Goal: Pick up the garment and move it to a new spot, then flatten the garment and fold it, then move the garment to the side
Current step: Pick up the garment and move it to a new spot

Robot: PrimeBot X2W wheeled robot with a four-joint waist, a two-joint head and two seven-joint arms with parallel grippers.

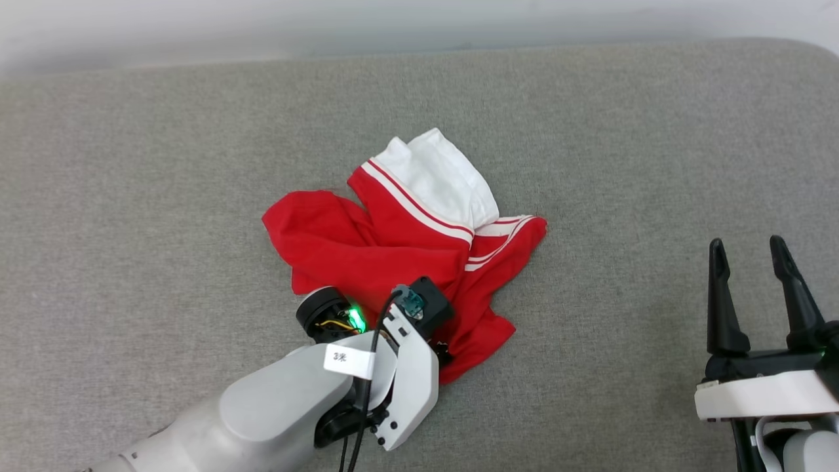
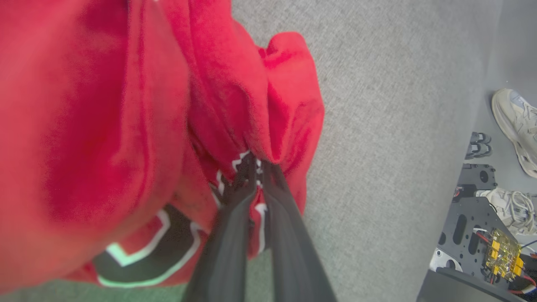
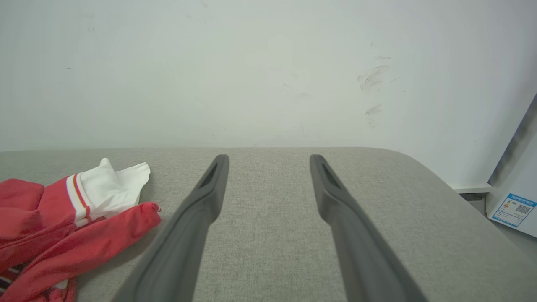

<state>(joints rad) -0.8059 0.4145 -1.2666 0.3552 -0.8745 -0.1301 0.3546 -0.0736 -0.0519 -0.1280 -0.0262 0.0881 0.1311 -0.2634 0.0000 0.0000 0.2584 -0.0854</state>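
Lying crumpled mid-surface on the grey padded top (image 1: 623, 131): the red jersey T-shirt (image 1: 393, 249), white sleeve (image 1: 439, 177) uppermost. Clamped tight on a thin fold beside the outlined lettering (image 2: 142, 260) with the left gripper (image 2: 256, 162) — just a small pinch. Spread wide and empty at the right gripper (image 1: 747, 246), well apart from the cloth. Liable to slip free on the lift with so little fabric caught; liable to hang twisted from one point too — harder to flatten.
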